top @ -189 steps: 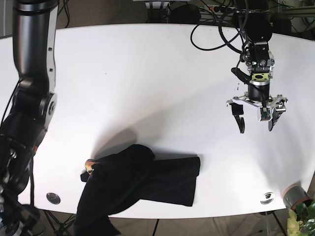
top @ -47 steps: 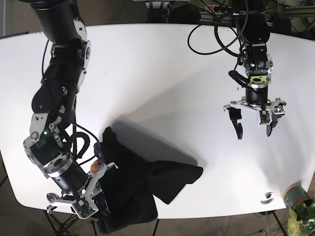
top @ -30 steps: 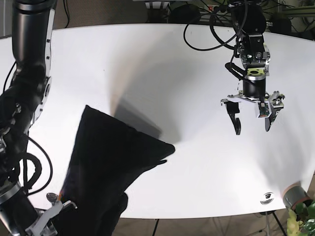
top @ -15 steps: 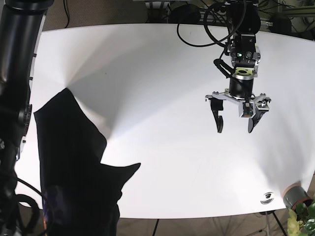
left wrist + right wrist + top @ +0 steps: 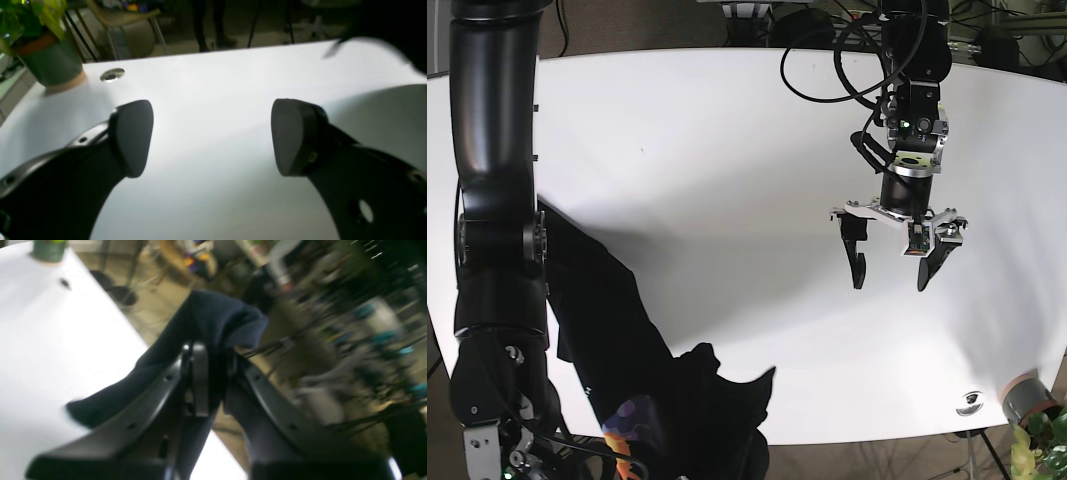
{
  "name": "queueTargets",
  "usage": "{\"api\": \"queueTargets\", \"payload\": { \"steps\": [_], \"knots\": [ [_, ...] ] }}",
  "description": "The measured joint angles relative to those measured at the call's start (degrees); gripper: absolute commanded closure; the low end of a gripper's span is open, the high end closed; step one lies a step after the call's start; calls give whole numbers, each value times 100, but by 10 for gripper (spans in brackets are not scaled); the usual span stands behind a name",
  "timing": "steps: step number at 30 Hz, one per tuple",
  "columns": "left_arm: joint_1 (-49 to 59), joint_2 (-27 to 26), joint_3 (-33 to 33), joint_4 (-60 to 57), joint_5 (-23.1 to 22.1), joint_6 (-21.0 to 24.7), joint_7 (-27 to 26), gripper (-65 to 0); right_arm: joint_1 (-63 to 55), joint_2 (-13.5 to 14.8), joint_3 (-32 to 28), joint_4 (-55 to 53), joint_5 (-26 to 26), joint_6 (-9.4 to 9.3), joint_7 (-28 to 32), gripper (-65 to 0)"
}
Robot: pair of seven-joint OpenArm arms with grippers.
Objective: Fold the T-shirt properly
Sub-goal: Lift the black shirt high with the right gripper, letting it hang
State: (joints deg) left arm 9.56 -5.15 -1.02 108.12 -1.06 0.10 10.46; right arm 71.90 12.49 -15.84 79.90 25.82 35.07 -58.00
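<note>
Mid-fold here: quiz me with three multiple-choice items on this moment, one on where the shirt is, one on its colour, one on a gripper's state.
1. Where is the shirt?
A. Spread flat mid-table
B. Hanging at the base view's lower left
C. Under the left gripper

2. What colour is the shirt?
A. White
B. Red
C. Dark navy, near black

3. How is the left gripper?
A. Open, holding nothing
B. Shut on the shirt
C. Shut on a cup

Answers:
1. B: the cloth drapes by the right arm, down over the table edge.
2. C: the right wrist view shows dark navy fabric.
3. A: in the left wrist view the fingers stand wide apart over bare table.
</note>
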Motion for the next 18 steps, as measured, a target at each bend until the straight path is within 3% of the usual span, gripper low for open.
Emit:
{"api": "queueTargets", "payload": {
  "steps": [6, 14, 18],
  "knots": [
    [-4, 7, 31, -35, 17, -557, 17, -522, 11, -201, 9, -374, -2, -13, 313, -19],
    [-136, 26, 280, -435, 17, -564, 15, -522, -7, -570, 153, -1180, -24, -48, 380, -19],
    [-286, -7, 553, -791, 20, -533, 15, -522, -17, -595, 197, -1423, -17, -50, 702, -19]
  ]
}}
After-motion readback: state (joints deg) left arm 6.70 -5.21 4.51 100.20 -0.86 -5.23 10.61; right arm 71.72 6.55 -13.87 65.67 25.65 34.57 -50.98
